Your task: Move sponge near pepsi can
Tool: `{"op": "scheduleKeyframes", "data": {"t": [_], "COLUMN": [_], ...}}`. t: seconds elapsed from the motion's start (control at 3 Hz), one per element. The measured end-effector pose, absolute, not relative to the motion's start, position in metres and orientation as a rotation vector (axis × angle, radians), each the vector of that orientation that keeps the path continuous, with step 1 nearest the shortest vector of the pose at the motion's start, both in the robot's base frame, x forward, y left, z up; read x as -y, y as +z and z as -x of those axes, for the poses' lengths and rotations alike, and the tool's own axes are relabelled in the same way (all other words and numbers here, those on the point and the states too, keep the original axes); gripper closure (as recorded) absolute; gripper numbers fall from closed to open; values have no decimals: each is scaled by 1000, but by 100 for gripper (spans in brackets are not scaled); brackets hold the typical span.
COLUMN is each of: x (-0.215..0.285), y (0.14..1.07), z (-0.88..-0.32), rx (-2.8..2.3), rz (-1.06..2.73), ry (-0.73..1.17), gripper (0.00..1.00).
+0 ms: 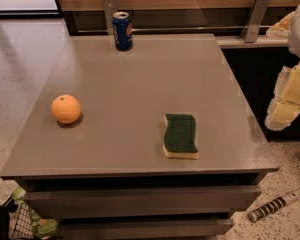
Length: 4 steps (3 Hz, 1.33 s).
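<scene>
**Desk:** Nearest the front edge, right of centre on the tabletop (140, 74), the sponge (180, 135) lies flat, green side up. Which way does it run?

**Photographer:** Long axis near to far. It is best taken from above across the narrow, wavy-sided width, then carried back and left.

**Desk:** And the claw (285, 111)?

**Photographer:** It hangs off the right edge, clear of the sponge. It is spread wide. The pepsi can (122, 30) stands upright at the far edge, well apart.

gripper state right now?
Gripper: at the right edge, beside the table; fully open. Sponge lies on the table, not held.
</scene>
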State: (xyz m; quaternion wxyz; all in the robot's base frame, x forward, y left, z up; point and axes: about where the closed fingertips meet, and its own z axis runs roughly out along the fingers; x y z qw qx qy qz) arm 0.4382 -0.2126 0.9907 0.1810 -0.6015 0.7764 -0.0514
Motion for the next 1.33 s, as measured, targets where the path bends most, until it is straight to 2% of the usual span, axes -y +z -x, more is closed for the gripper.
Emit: {"op": "scheduleKeyframes", "data": {"t": [0.67, 1.33], "x": [208, 207], "y": [985, 942], "z": [-435, -414], "rx": [-2147, -2039], "rz": [1635, 1345], "ry": [-70, 176], "gripper": [0, 0]}}
